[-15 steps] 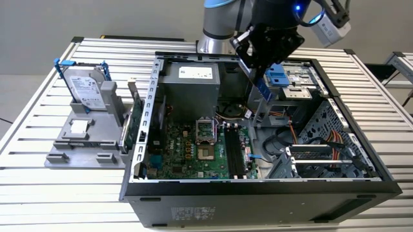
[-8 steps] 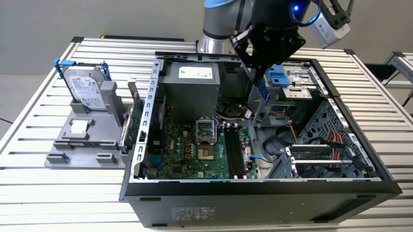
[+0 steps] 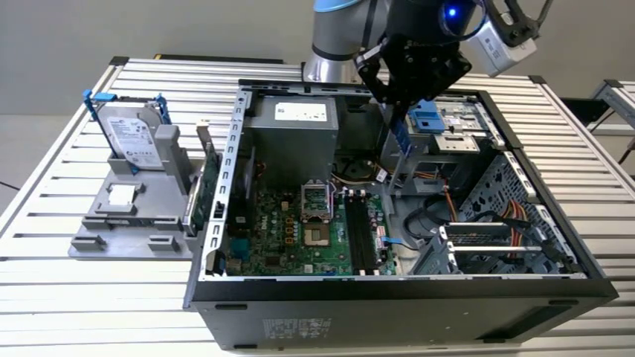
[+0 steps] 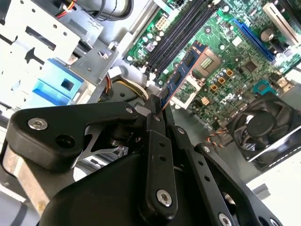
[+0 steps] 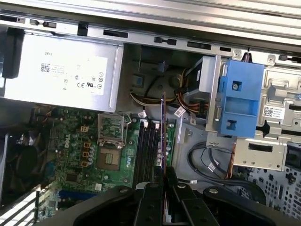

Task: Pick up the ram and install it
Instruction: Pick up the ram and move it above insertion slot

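I am looking down on a slatted metal table (image 3: 100,297) with a plain grey floor beyond it. An open computer case (image 3: 397,305) lies on its side on the table.

Inside the case, the green motherboard (image 3: 288,230) covers the floor. The grey power supply (image 5: 61,75) sits at the far wall, and a blue drive caddy (image 5: 237,101) is in the cage beside it. A black fan (image 4: 263,127) sits by the board's edge.

The gripper (image 4: 157,106) hangs over the far half of the case, its fingers clamped on one end of the ram (image 4: 183,70). The ram points down into the case, edge-on off to the drive-cage side of the black memory slots (image 5: 146,150), not over them and not seated.

Loose cables (image 5: 211,160) curl inside the case between the slots and the drive cage.

Outside the case, on the exterior view's left, a grey stand (image 3: 129,223) holds a hard drive (image 3: 134,134) upright. A green circuit card (image 3: 204,193) stands just beside the case wall.
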`<action>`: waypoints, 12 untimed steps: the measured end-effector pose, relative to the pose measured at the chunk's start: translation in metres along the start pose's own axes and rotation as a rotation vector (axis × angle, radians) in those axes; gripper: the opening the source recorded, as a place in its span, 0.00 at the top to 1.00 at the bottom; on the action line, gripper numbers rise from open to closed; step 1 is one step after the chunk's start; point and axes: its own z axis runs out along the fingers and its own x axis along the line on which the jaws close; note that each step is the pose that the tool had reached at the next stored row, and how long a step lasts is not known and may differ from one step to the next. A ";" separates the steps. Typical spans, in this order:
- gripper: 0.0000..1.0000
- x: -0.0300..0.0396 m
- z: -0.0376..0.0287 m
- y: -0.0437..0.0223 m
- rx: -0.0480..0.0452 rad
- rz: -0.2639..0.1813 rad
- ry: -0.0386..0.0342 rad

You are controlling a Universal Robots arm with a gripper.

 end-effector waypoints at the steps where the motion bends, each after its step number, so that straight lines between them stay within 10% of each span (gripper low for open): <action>1: 1.00 0.0000 0.0000 0.0000 0.0001 0.007 -0.0003; 12: 1.00 0.0000 0.0012 0.0000 0.0009 0.025 -0.0009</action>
